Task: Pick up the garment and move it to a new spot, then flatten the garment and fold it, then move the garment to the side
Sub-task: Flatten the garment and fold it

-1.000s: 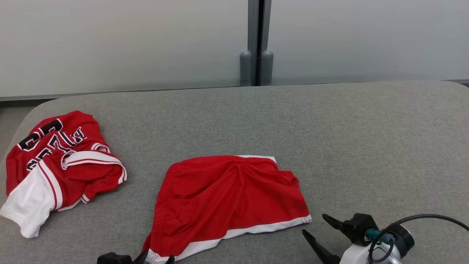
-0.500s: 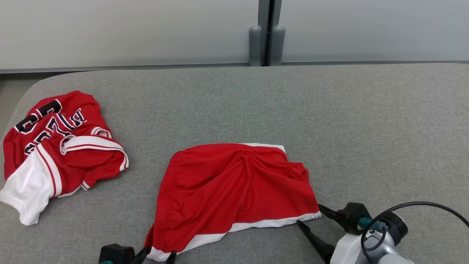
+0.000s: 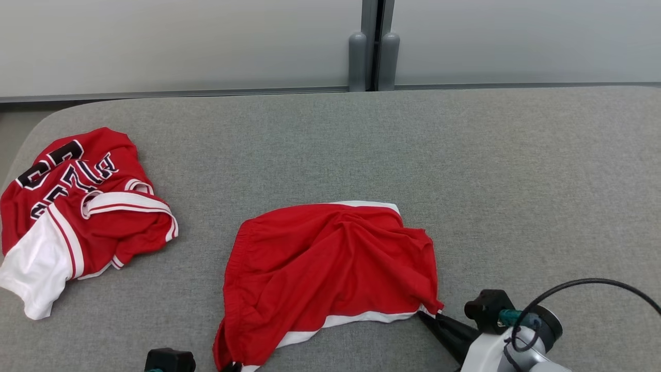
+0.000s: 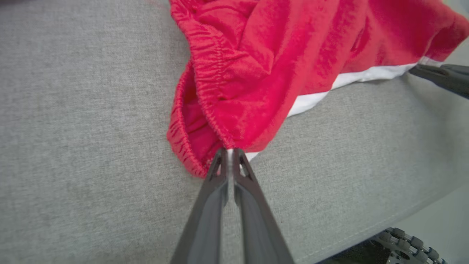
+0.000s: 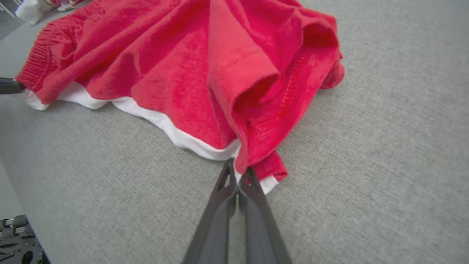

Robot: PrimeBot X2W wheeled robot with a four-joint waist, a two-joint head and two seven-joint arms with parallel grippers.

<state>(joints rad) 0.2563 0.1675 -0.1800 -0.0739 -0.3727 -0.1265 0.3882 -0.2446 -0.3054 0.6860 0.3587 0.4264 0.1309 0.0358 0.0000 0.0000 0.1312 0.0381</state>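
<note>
**Two arms, one hem:** A pair of red shorts lies crumpled on a grey upholstered surface, just below centre in the head view, with both arms pinching its near edge.

The left gripper has its fingers pressed together. It bites the corner where the elastic waistband meets the white trim, at 7 o'clock of the garment. The right gripper is drawn just as tight on the opposite corner at 4 o'clock, with red cloth and white trim bunched between its tips.

From each wrist camera the shorts fan out toward 12 o'clock, straight ahead of the fingers. The other gripper's dark tip shows at the far end of the trim: at 2 o'clock for the left arm, at 9 o'clock for the right.

That white-trimmed edge, strung between the two grips, is the long axis. It runs roughly from 7 to 4 o'clock across the head view, and each arm holds the corner nearer to it.

A red jersey with black lettering sits heaped at 9 o'clock, well apart.

The lift to a new spot looks ready to begin. An even rise of both arms should keep the edge taut.
</note>
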